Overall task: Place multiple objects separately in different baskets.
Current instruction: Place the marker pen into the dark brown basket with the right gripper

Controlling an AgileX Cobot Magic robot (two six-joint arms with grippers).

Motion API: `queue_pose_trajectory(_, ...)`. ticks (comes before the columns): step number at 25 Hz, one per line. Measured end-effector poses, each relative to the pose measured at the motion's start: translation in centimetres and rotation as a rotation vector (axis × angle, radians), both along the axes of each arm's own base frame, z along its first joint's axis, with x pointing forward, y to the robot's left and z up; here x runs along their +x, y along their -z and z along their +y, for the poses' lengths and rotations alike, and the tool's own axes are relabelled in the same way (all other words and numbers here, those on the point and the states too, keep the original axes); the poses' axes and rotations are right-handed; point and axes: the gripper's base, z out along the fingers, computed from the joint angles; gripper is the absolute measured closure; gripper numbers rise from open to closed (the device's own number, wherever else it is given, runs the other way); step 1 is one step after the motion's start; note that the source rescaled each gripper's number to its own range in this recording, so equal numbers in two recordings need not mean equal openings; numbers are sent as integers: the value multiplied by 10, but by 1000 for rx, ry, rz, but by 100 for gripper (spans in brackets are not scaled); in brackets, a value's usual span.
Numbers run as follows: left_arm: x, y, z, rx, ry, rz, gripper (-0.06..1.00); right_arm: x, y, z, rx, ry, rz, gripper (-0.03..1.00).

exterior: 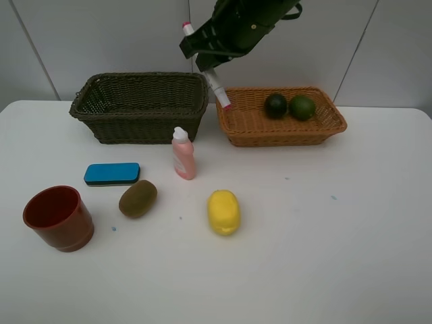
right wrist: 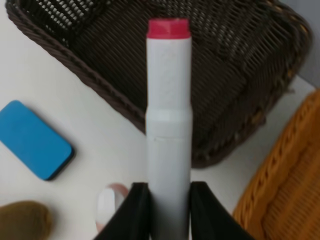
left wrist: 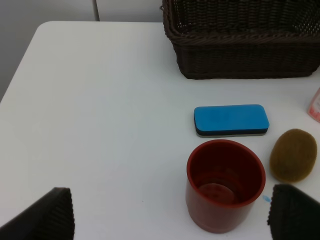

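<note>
Right gripper clamps the smooth cylindrical white pen near the woven dark basket; left gripper gapes.

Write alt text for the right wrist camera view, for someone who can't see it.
Two black fingers of the right gripper clamp a white pen with a pink-red tip, seen against the dark wicker basket. A blue eraser block, a kiwi and an edge of the orange basket frame it.

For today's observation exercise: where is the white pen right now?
In the high view, the white pen is held up by the right tool, above the gap between the dark green basket and the orange basket.
</note>
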Motion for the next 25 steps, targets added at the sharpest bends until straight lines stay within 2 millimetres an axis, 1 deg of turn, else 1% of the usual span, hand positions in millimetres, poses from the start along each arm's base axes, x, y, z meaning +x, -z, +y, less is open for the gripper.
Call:
queue_pose_trajectory(6, 0, 0, 0, 0, 0, 0, -5, 21, 8, 43, 7, -69, -70, 97)
queue_pose_trajectory(7, 0, 0, 0, 0, 0, 0, -5, 24, 8, 48, 14, -75, -82, 97)
queue_pose_trajectory(11, 0, 0, 0, 0, 0, 0, -5, 38, 18, 67, 25, -88, -100, 97)
queue_pose_trajectory(14, 0, 0, 0, 0, 0, 0, -5, 46, 27, 77, 34, -91, -114, 97)
queue_pose_trajectory(16, 0, 0, 0, 0, 0, 0, -5, 51, 36, 81, 40, -90, -119, 97)
queue_pose_trajectory(25, 0, 0, 0, 0, 0, 0, -5, 70, 73, 94, 89, -70, -202, 97)
